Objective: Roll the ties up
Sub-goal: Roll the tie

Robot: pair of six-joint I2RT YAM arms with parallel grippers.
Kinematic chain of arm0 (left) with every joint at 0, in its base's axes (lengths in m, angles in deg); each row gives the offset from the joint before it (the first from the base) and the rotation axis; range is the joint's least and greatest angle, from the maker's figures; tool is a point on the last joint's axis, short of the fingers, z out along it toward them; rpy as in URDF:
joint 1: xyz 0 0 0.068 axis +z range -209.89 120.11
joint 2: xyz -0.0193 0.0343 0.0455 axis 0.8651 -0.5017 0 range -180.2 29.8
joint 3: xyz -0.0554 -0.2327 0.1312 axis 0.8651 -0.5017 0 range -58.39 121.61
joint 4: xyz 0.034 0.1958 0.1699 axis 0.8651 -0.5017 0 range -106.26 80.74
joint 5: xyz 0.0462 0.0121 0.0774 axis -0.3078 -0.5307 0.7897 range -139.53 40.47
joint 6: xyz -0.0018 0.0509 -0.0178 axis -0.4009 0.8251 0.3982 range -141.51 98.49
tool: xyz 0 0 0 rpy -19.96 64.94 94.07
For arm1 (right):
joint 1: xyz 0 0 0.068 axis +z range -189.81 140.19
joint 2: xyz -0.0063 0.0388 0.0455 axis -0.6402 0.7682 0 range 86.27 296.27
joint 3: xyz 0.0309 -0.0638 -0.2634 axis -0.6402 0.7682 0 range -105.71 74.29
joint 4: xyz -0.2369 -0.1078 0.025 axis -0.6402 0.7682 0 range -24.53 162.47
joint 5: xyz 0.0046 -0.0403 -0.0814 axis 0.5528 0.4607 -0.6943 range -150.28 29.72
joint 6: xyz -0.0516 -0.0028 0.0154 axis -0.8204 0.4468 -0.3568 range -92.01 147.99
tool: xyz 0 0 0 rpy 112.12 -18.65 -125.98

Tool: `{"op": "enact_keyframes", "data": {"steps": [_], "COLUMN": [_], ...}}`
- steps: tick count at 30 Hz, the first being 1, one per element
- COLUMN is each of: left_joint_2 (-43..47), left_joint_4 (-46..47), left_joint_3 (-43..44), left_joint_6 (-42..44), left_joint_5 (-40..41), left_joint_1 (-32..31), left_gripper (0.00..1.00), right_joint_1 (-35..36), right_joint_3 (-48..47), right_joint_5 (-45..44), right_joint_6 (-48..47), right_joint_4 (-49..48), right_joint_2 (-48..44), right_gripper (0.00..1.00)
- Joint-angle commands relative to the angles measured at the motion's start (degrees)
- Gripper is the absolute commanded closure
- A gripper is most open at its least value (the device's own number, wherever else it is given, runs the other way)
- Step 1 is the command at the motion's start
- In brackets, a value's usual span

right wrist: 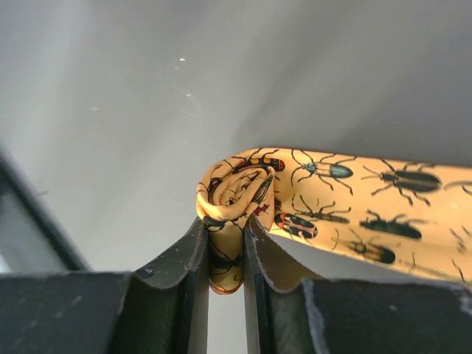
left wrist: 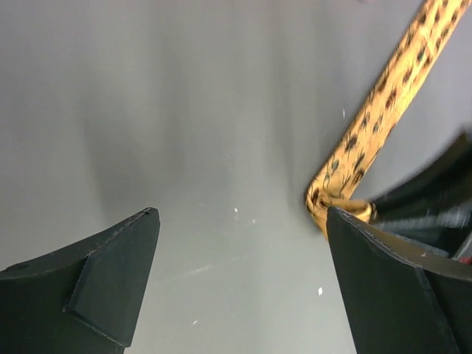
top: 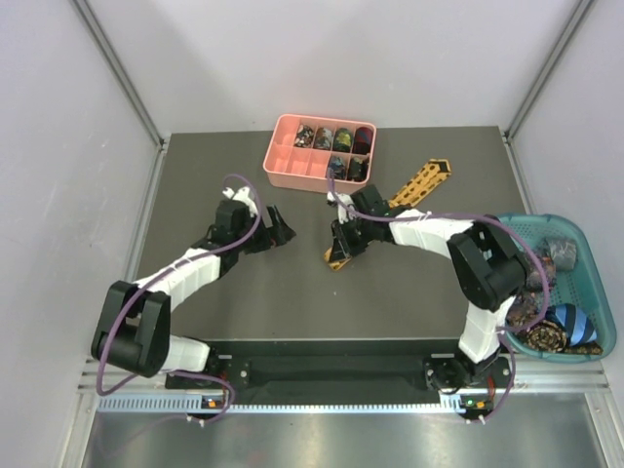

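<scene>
Several small rolled coils (top: 331, 139) already fill your pink plastic compartment tray (top: 280, 156). Your right fingers (right wrist: 188, 273) pinch the barely started coil of the golden-yellow beetle-print necktie (right wrist: 354, 195) lying on the dark worktop (top: 292, 302). Your left fingers (left wrist: 110, 273) gape empty. More ties (top: 546, 336) wait in the teal plastic basket (top: 561, 218).

- Yellow tie (top: 421, 181) (right wrist: 354, 195): golden w/ beetle print. Narrow end wound into a small tight coil, pinched between R gripper (right wrist: 225, 228) fingers. The rest lies flat, unrolled, running diag. away to gripper's far right.
- Rolled ties (top: 336, 139): small dark coils in rows, beyond R gripper, apart from it.
- Other ties (top: 558, 331): blue-striped and dark patterned, bunched well right of R gripper, by its arm's base.
</scene>
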Motion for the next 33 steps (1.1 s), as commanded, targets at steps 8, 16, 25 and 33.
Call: {"op": "enact_keyframes", "data": {"steps": [8, 16, 25, 33], "left_joint_2": [0.46, -5.34, -14.48, -19.32], "left_joint_4": [8.47, 6.89, 1.96, 0.21], "left_joint_3": [-0.73, 3.49, 11.57, 14.56], "left_joint_6": [17.10, 24.06, 29.51, 31.62], "left_joint_5": [4.46, 6.30, 13.17, 14.49], "left_joint_1": [-15.87, -23.62, -28.81, -29.08], "left_gripper": [0.02, 0.03, 0.03, 0.03], "right_joint_1": [-8.64, -10.93, -13.48, -14.10], "right_joint_3": [-2.85, -8.21, -12.70, -13.93], "right_joint_5": [27.17, 30.44, 28.69, 25.26], "right_joint_6": [2.15, -2.41, -7.87, -8.40], "right_joint_4": [-3.95, 2.19, 9.58, 11.96], "right_joint_2": [10.22, 15.41, 18.58, 19.55], "right_gripper": [1.00, 1.00, 1.00, 1.00]}}
